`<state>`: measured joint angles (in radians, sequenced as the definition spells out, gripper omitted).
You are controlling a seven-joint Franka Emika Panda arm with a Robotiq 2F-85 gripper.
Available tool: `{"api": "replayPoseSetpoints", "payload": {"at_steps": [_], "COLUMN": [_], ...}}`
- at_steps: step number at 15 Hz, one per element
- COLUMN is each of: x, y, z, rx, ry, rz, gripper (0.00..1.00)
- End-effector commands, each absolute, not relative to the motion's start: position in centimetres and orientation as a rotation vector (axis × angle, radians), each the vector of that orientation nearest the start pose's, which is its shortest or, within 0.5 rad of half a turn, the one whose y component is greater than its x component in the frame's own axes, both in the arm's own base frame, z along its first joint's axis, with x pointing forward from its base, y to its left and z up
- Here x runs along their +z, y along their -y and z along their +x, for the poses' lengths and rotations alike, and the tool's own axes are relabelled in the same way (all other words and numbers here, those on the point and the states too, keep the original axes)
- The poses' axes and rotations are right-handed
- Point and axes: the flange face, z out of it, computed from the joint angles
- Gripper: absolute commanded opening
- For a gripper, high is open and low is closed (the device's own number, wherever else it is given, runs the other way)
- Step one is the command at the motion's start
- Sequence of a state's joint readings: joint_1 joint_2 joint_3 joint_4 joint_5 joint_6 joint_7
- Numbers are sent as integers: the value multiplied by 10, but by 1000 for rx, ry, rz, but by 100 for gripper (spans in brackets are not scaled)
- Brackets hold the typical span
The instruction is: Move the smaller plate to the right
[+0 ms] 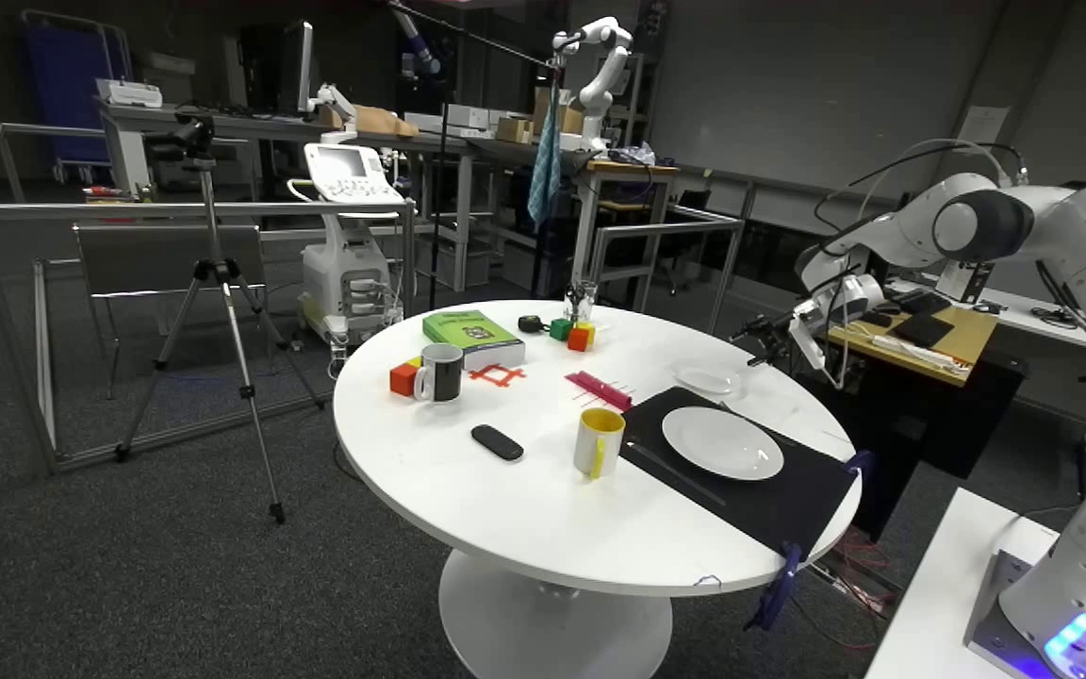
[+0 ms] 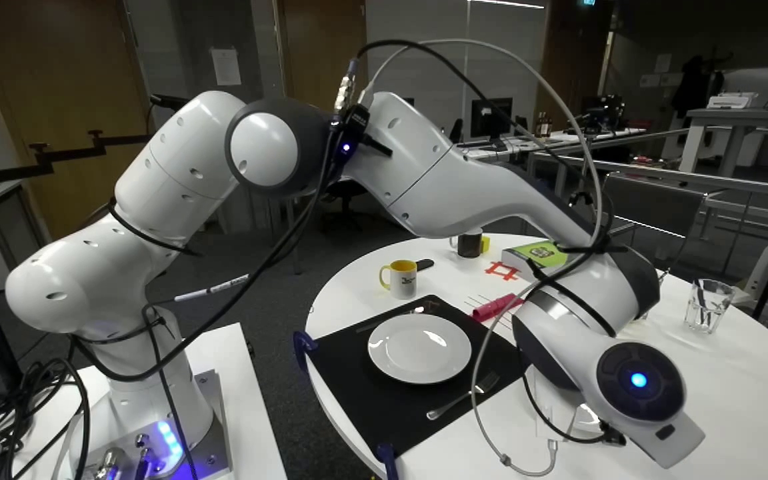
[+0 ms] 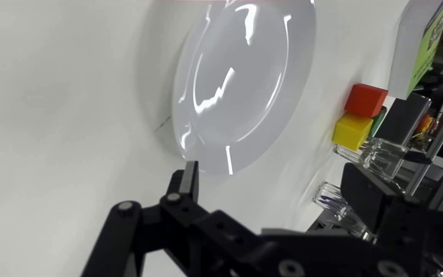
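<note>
The smaller plate (image 1: 708, 380) is white and round and lies on the white table just beyond the black placemat. In the wrist view, a shiny white plate (image 3: 240, 88) fills the upper middle, with its near rim close to the left fingertip. In an exterior view the arm hides most or all of the smaller plate. The larger white plate (image 1: 722, 441) lies on the placemat and also shows in an exterior view (image 2: 419, 348). My gripper (image 3: 270, 169) is open with nothing between its fingers. In an exterior view the gripper (image 1: 747, 347) hangs above the table near the smaller plate's far side.
The black placemat (image 2: 357, 393) bears a fork (image 2: 464, 396) and is clamped at the table edge. A yellow-lined mug (image 1: 599, 443) and a pink object (image 1: 600, 389) stand near it. Blocks (image 3: 352, 130), glasses (image 3: 335, 198) and a green book (image 1: 472, 332) are farther off.
</note>
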<state>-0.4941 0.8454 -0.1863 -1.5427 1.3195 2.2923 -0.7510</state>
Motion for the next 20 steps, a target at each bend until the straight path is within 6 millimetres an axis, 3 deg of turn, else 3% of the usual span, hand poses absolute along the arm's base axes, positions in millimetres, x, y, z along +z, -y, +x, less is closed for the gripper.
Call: {"api": "replayPoseSetpoints", "payload": {"at_steps": [1,9,20], "x": [205,267,310], "y": [407,389,329], "z": [571,569,559], "rx": [-686,-741,-729], "ry": [-941,-849,-697], "rz": [-2258,-2351,-2535], "gripper": [100,100,100]}}
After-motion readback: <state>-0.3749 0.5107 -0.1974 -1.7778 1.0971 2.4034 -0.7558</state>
